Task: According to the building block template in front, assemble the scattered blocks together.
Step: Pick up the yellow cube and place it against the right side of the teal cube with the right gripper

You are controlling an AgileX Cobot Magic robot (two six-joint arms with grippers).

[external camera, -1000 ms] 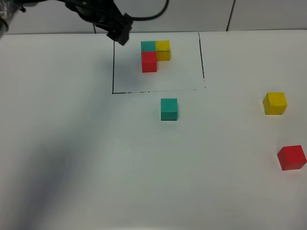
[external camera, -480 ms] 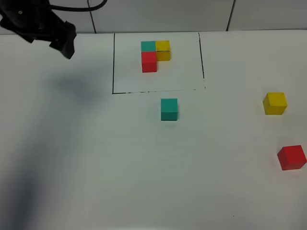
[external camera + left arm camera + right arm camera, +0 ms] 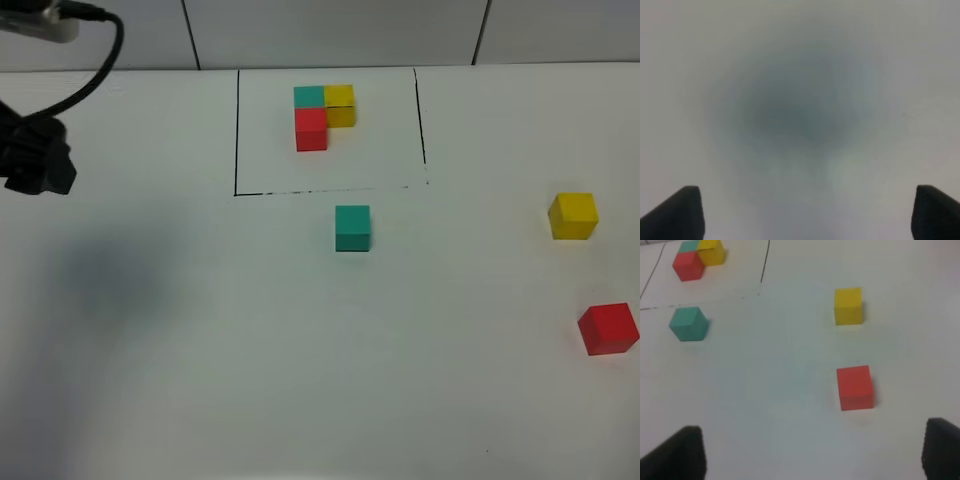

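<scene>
Three loose cubes lie on the white desk [image 3: 200,350], all apart from one another. The teal cube [image 3: 352,227] sits near the middle of the desk, just outside the near line of the black outline [image 3: 236,130] drawn on the surface. The yellow cube [image 3: 573,215] is well off to the right. The red cube [image 3: 608,328] lies near it but closer to the front edge, not touching it.

Inside the outline, toward its far side, stands the template [image 3: 322,116]. It has a small teal and a small yellow cube side by side, with a small red one joined in front of the teal, making an L.

The left arm [image 3: 38,165] hangs over the left edge of the desk, well apart from every cube, with a black cable [image 3: 100,60] looping above it. The left jaws are spread wide and hold nothing; between their tips show only bare desk and a blurred shadow [image 3: 790,115].

The right jaws are spread wide and empty too, and do not show in the high view. The red cube lies nearest them, the yellow one beyond it, and the teal cube and the template farther off to one side.
</scene>
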